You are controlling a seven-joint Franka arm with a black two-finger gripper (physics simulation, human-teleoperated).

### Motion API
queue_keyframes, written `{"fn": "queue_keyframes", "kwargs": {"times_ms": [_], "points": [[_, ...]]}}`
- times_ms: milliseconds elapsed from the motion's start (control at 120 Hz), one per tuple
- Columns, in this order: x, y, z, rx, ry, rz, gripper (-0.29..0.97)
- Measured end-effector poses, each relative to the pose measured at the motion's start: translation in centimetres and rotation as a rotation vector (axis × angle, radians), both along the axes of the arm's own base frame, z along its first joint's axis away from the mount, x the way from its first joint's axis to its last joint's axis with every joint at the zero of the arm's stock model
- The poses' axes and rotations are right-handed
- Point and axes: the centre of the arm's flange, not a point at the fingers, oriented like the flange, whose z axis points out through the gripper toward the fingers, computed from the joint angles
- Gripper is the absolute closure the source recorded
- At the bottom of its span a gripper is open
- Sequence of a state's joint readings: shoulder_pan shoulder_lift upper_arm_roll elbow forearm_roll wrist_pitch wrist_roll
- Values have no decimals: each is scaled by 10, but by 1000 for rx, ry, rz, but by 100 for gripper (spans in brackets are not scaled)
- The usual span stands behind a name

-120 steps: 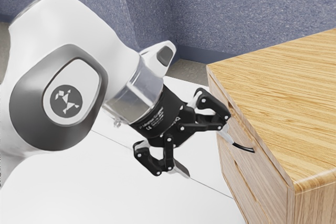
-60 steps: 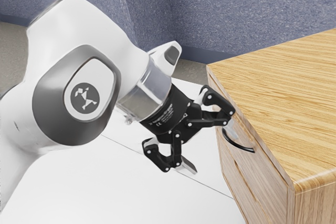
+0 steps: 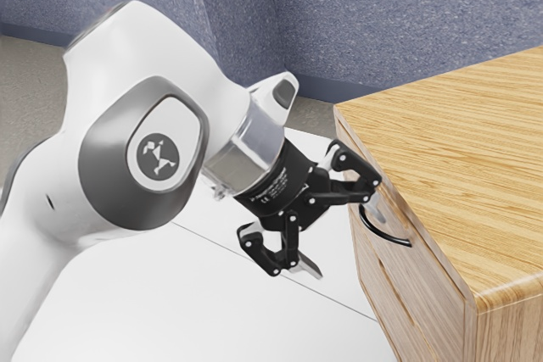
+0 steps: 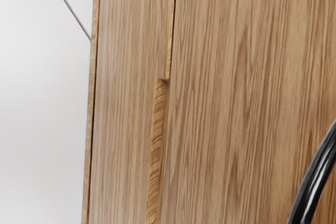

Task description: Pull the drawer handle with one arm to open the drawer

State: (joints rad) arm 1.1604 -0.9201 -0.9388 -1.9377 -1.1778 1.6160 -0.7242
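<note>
Our gripper (image 3: 339, 235) gapes wide, gripping nothing, its upper finger just beside the black handle (image 3: 386, 233). The handle sits on the top drawer (image 3: 397, 225), long axis along the front, bowing toward us.

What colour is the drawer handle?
The drawer handle is glossy black; the wrist view shows it best.

- The setting is looking like a bare, simulated test room rather than a lived-in home.
- A speckled blue-grey wall (image 3: 382, 14) is meeting a plain beige floor (image 3: 25, 65) along a blue skirting strip (image 3: 339, 86).
- A wooden drawer cabinet (image 3: 458, 158) is standing at a white surface (image 3: 170, 294), with a white robot arm (image 3: 144, 158) reaching beside it.
</note>
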Motion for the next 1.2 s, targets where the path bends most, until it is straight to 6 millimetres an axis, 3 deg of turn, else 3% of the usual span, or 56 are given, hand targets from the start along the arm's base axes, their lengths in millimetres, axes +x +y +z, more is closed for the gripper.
{"fn": "queue_keyframes", "kwargs": {"times_ms": [825,1200], "points": [[4,14,-18,3,16,9,1],[-7,28,-12,4,6,12,2]]}}
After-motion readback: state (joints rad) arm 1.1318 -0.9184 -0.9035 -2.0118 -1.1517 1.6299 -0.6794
